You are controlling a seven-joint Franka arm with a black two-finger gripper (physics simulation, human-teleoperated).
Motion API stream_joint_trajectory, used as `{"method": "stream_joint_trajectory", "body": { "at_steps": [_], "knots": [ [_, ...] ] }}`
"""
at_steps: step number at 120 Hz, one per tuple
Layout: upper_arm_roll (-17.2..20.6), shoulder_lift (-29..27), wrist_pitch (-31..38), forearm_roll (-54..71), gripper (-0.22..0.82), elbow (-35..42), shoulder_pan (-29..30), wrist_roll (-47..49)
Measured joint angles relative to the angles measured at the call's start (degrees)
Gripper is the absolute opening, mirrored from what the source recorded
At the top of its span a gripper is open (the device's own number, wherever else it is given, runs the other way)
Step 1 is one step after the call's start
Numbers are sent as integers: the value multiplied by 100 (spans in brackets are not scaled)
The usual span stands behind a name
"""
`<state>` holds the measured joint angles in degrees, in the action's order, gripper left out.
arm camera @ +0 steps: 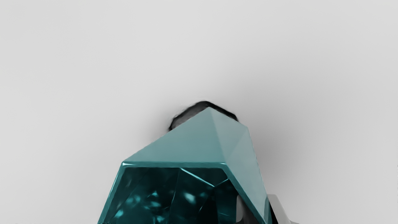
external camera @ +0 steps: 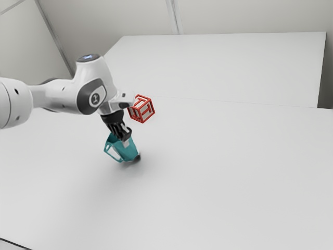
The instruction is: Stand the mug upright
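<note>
okay, the gripper (external camera: pixel 125 138) looks clamped on the mug (external camera: pixel 125 151) by its wall, and the mug's leaning, low at the table (external camera: pixel 208 182). we're mid-righting, i reckon: next, rotate it level, settle it flat, then let go gently.

A white robot arm (external camera: pixel 60 95) reaches over a smooth white table (external camera: pixel 223 182) in what looks like a lab or test room, though the exact kind of place cannot be told. A second pale surface (external camera: pixel 223 62) adjoins the table at its far side, and plain light-grey panels (external camera: pixel 119 18), walls or floor, lie beyond, divided by narrow grey strips (external camera: pixel 175 18).
</note>
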<state>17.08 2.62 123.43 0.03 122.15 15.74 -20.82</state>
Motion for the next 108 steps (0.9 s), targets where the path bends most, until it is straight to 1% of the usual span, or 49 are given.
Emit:
{"method": "stream_joint_trajectory", "body": {
  "at_steps": [32, 71, 80, 108],
  "knots": [
    [23, 57, 71, 25, -18, 178, -23, 503],
    [79, 120, 167, 36, -18, 231, -27, 886],
    [87, 125, 170, 14, -11, 232, -23, 937],
    [190, 128, 166, -43, 21, 238, -10, 1054]
  ]
}}
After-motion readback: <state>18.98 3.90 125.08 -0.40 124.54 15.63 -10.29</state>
